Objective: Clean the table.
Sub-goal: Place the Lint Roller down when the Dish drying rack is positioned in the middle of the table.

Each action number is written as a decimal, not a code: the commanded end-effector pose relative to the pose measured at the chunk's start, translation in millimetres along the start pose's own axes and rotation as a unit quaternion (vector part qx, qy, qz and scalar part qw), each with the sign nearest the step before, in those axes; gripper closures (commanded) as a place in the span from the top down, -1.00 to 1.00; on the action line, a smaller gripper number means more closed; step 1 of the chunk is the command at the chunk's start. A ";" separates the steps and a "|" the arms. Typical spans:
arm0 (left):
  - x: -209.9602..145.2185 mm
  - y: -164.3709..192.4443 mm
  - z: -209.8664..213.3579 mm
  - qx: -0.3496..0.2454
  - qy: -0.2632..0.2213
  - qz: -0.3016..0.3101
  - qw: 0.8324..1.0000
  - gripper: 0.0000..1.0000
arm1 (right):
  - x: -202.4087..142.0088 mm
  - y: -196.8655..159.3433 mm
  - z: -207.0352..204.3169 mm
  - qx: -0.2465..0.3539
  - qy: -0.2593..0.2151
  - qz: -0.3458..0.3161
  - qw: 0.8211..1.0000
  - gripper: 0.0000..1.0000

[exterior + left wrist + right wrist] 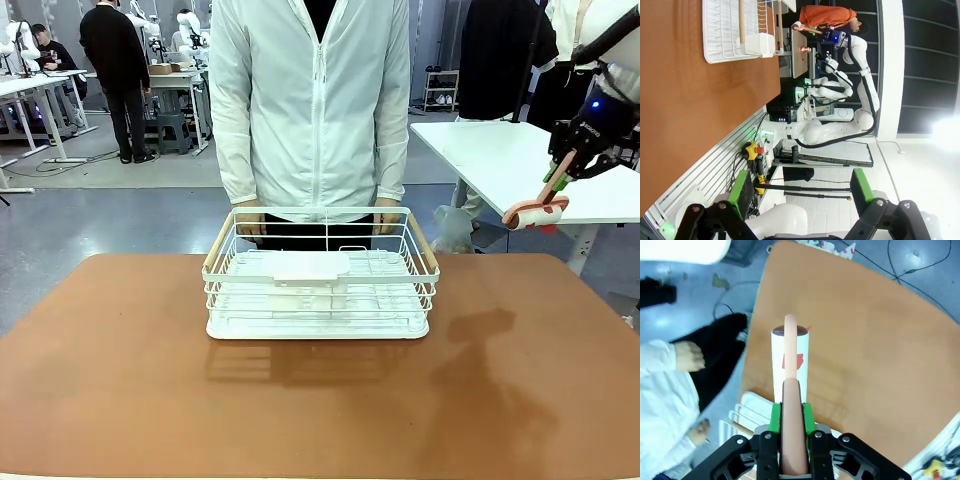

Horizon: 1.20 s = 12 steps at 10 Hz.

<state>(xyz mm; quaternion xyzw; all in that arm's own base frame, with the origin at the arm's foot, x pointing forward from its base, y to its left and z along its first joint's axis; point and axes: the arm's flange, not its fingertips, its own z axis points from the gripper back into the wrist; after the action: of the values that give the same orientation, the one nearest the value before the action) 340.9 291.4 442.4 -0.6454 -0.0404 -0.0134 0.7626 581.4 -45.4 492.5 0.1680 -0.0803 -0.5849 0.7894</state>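
Observation:
The table (320, 400) has a reddish-brown top, with a white wire basket (320, 275) at its far middle. High above the table's far right corner, my right gripper (565, 170) is shut on the pink handle of a lint roller (535, 213), whose white roll hangs off the end. The right wrist view looks down past that gripper (790, 420) and the lint roller (789, 357) onto the table (865, 355). My left gripper (801, 189) stands open with nothing between its green pads, back off the table's (690, 100) near edge.
A person in a white jacket stands at the far side with both hands down behind the basket. A white tray lies inside the basket. A white-topped table (520, 160) stands behind at the right.

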 end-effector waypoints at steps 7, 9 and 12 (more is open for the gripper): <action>-5.5 -3.9 2.0 0.003 0.001 0.003 1.000 1.00 | -30.6 -41.7 -74.3 0.105 -0.031 -0.082 0.991 -0.59; -5.5 -3.9 2.0 0.003 0.001 0.003 1.000 1.00 | -22.4 -56.0 -116.0 0.094 -0.021 -0.108 0.989 -0.59; -5.5 -3.9 2.0 0.003 0.001 0.003 1.000 1.00 | -21.2 -58.1 -123.6 0.090 -0.021 -0.108 0.990 -0.59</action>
<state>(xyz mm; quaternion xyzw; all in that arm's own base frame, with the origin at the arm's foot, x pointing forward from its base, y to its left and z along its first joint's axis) 341.1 291.2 442.4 -0.6455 -0.0402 -0.0137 0.7626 563.3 -23.2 363.3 0.2202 -0.1171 -0.6630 0.7059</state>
